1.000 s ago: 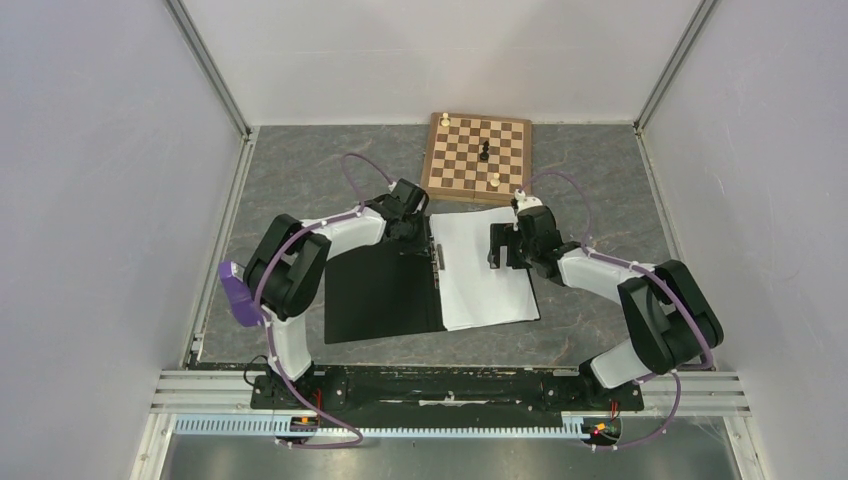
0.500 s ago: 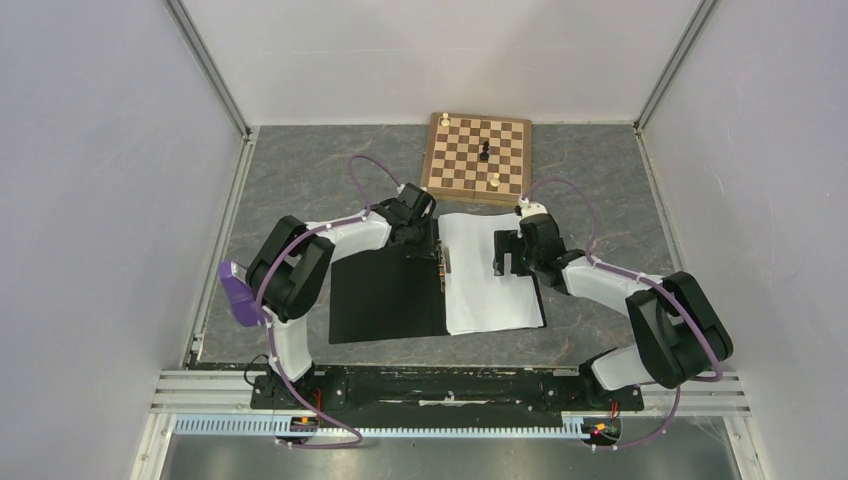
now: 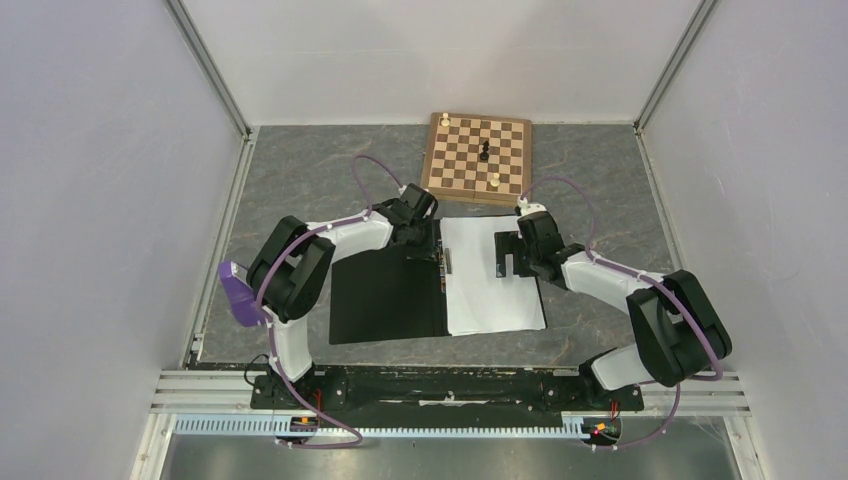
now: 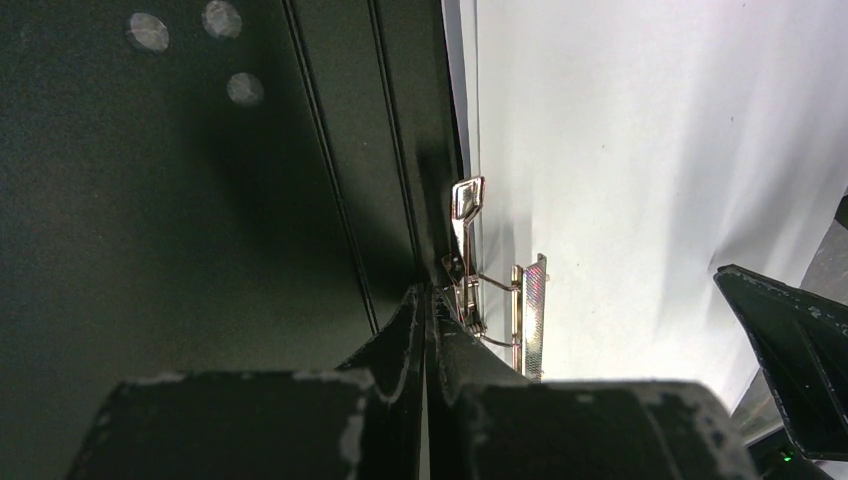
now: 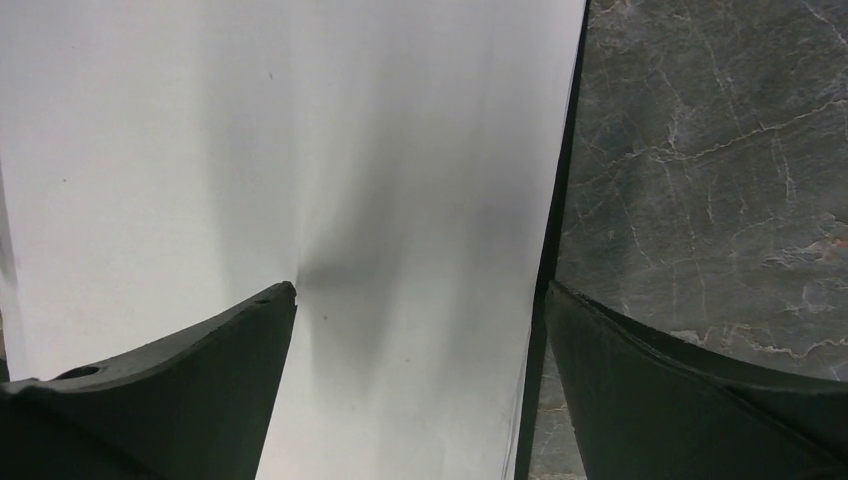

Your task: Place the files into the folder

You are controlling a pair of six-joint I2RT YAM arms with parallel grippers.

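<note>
One stack of files [image 3: 495, 290], sheet count not readable. Plain white, flat, lying on the right half of the one folder [image 3: 385, 295], which is open, black inside, with one metal clip [image 4: 465, 230] at the spine. My left claw [image 4: 425, 295]: closed, beside that clip. My right claw [image 5: 420, 288]: spread wide, one fingertip [image 5: 270, 305] dimpling the paper. Behind: one chessboard [image 3: 476, 157], three pieces.

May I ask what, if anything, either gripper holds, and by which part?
Nothing, as far as shows: the right gripper stands open astride the files' edge; the left gripper is shut, empty, tips beside the metal clip.
</note>
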